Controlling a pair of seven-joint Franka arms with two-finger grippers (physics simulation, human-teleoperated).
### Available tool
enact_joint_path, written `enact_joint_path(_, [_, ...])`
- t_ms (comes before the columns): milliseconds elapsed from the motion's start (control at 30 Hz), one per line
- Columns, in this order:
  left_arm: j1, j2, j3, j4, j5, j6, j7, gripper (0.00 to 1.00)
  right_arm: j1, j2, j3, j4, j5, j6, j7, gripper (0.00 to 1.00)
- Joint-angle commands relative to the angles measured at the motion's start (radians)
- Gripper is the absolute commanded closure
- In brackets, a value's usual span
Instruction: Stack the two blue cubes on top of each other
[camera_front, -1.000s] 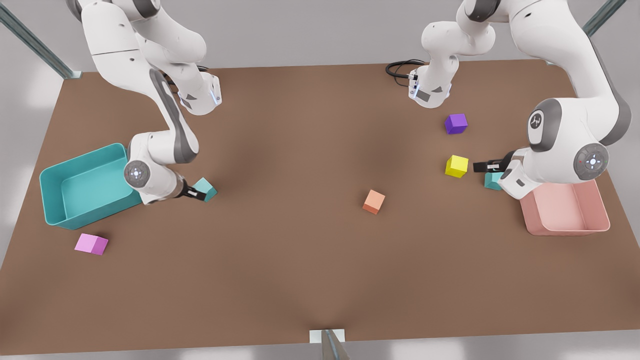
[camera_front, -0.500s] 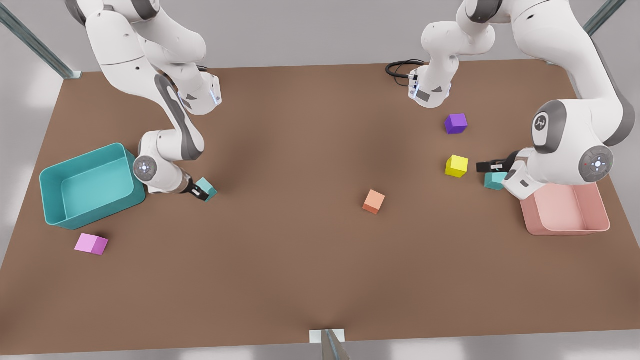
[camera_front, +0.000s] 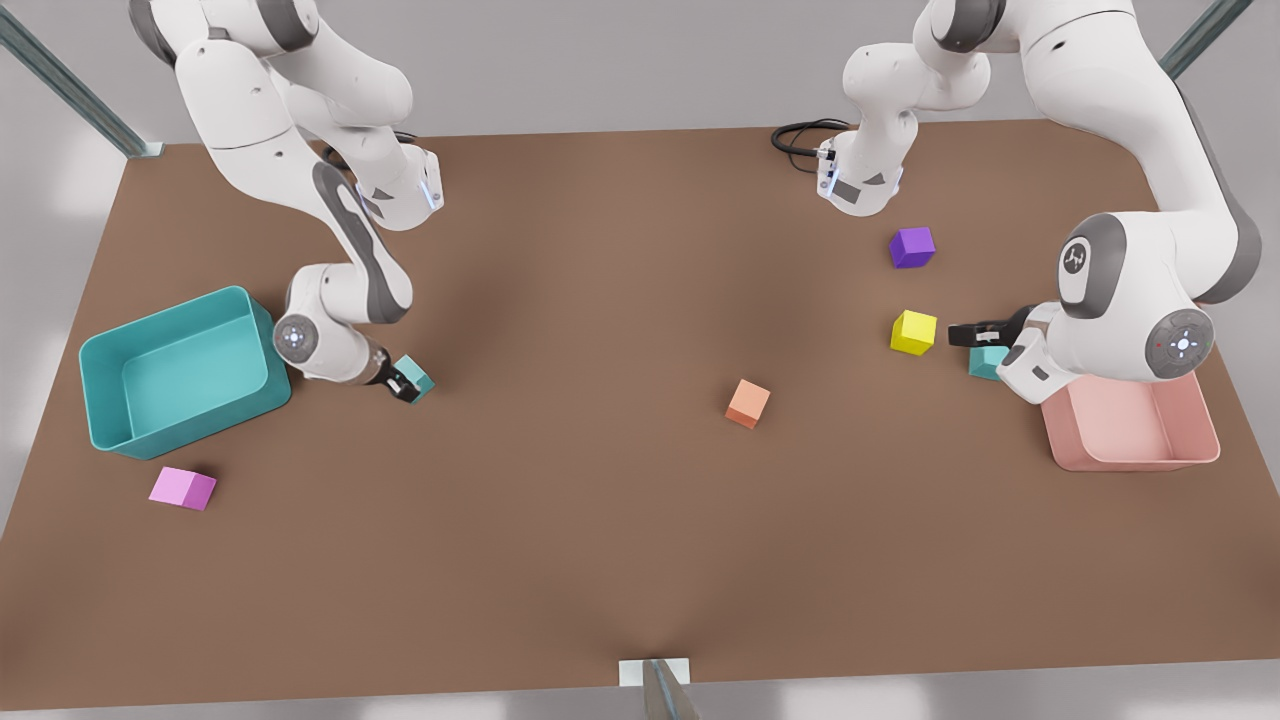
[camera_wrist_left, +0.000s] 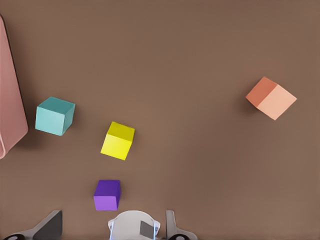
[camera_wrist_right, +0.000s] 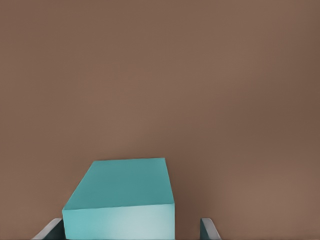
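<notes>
Blue cubes lie well apart, unstacked. One blue cube (camera_wrist_right: 122, 200) sits between the right gripper (camera_front: 402, 385)'s spread fingers beside the teal bin (camera_front: 110, 420), apparently unlifted. Farther off, the second blue cube (camera_wrist_left: 54, 115) rests by the pink tray (camera_front: 1200, 450) under the left gripper (camera_front: 965, 333), which appears open and empty. Lifting, carrying and stacking remain.

Two white Franka arms, glossy rounded shells, grey bands at joints. Round grey joint caps with pale ring markings; small logo on one cap of arm at front view's right. Blue-lit strips on base blocks. Black cable (camera_front: 800, 135) looped by one base. Dark fingers on left pincer (camera_front: 968, 333) and right pincer (camera_front: 403, 385).
</notes>
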Motion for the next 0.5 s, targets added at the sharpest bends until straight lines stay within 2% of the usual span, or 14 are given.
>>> enact_joint_path(0, [0.038,-0.003,0.003,0.002,0.001,-0.002,0.003,0.00,0.000,0.020,0.000,0.001,0.004,0.033,0.071,0.00])
enact_joint_path(67, [0.123,-0.015,0.005,0.034,-0.008,-0.080,0.005,0.00,0.000,0.051,0.000,0.007,0.004,0.050,0.069,0.00])
enact_joint_path(100, [0.134,-0.013,0.002,0.150,-0.006,-0.139,0.005,0.00,-0.001,0.059,0.000,0.007,0.004,0.054,0.069,0.00])
enact_joint_path(200, [0.117,-0.006,-0.061,0.151,-0.005,-0.136,0.003,0.00,0.000,0.085,0.002,0.009,0.002,0.077,0.069,0.00])
enact_joint_path(333, [0.094,0.033,-0.064,0.145,-0.002,-0.136,0.003,0.00,0.003,0.086,0.003,0.013,0.002,0.077,0.069,0.02])
enact_joint_path(433, [0.092,0.056,-0.064,0.148,-0.002,-0.091,0.003,0.00,0.005,0.083,0.005,0.018,0.002,0.070,0.067,0.33])
enact_joint_path(467, [0.098,0.056,-0.063,0.148,0.000,-0.085,0.003,0.00,0.003,0.080,0.005,0.019,0.002,0.068,0.064,0.35])
